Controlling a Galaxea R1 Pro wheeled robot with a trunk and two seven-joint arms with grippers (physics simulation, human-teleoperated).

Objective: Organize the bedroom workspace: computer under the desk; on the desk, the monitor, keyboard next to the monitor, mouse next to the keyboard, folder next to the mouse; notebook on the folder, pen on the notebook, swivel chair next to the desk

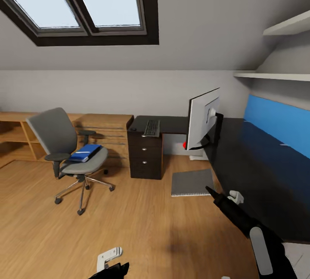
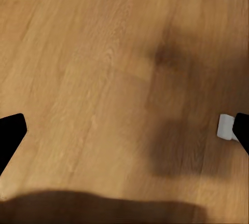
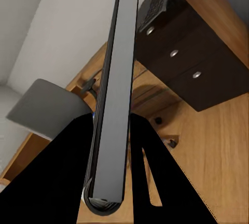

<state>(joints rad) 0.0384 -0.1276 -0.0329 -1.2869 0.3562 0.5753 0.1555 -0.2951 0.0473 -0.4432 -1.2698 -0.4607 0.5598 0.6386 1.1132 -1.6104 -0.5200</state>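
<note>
Right tool (image 3: 111,182) grips a thin dark panel (image 3: 118,79), hiding part of the swivel chair (image 3: 44,107).

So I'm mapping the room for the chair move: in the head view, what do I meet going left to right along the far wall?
Swivel chair with the folder on its seat → keyboard on the desk → monitor → blue back panel.
</note>
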